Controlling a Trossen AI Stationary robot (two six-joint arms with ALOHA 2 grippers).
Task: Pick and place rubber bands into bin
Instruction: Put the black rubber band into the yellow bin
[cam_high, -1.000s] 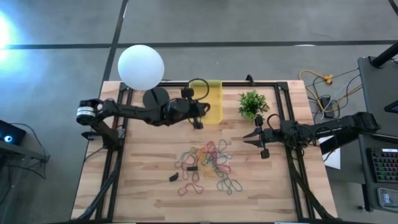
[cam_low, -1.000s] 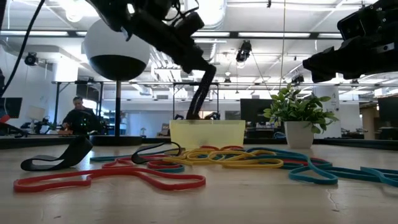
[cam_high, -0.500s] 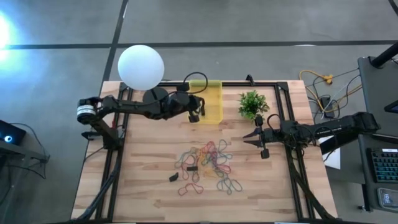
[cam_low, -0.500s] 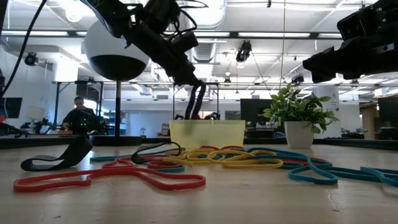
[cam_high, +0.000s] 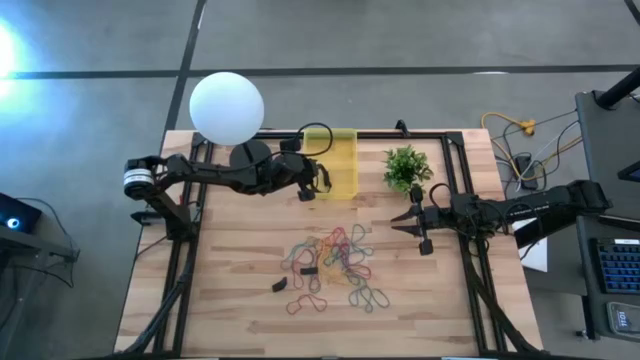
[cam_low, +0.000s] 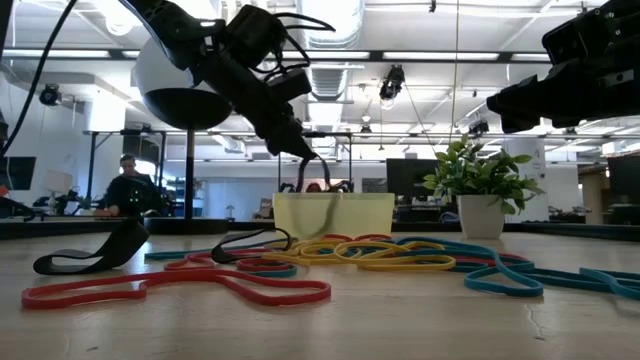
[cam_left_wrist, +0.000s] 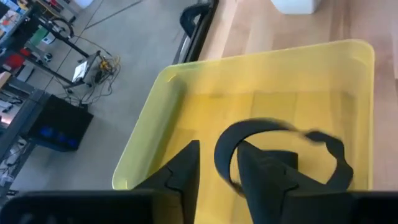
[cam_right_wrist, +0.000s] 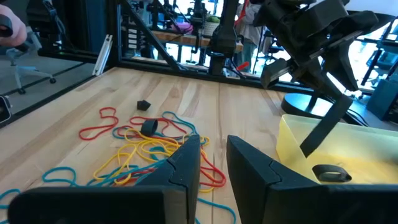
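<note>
One black rubber band (cam_left_wrist: 280, 155) already lying in the bin (cam_high: 342, 170) at upper centre, so lift the spread left end effector (cam_high: 312, 187) clear, then towards the counter (cam_high: 240, 270) pile.

You won't find any writing you can read in these views: no label, brand, number or sign can be made out on the table, the arms or anything in the room behind.
</note>
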